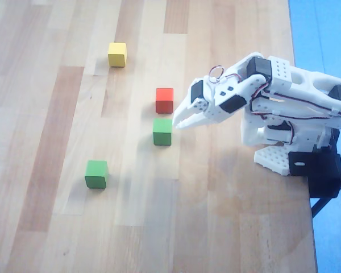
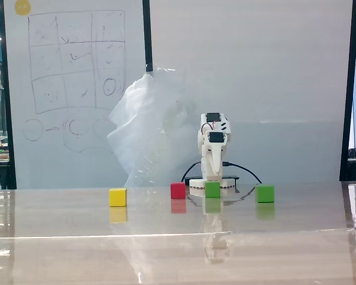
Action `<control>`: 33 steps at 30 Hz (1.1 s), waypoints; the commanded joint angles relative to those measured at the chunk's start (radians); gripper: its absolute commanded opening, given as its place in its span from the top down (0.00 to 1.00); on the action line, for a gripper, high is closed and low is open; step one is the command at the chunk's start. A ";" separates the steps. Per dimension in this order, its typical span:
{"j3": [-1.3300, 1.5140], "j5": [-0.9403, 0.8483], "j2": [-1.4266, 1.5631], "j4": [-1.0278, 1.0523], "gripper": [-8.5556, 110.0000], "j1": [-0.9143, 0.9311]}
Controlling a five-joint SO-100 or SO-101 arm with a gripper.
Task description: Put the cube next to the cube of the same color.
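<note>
On the bench (image 1: 57, 227), tool (image 1: 176, 121) empty, nearly closed, just beside green cube (image 1: 162, 131); second green cube (image 1: 96, 174) well apart.

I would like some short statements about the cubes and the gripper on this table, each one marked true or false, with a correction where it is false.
1. Four cubes lie on the table. True.
2. The gripper holds a green cube. False: it holds nothing; its tips are beside the nearer green cube in the overhead view.
3. The red cube lies close to that green cube. True.
4. The two green cubes touch each other. False: the other green cube sits well apart from the first.
5. The yellow cube is stacked on the red cube. False: it stands alone on the table.
</note>
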 commanded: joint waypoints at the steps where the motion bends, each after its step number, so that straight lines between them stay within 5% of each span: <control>1: -0.250 -0.008 -0.133 0.005 0.93 0.075; 11: -1.026 -0.014 -1.083 0.333 0.93 0.084; 17: -1.333 -0.014 -1.347 0.574 0.92 0.072; 25: -1.310 -0.081 -1.407 0.594 0.75 0.064; 33: -0.994 -0.094 -1.405 0.316 0.63 0.078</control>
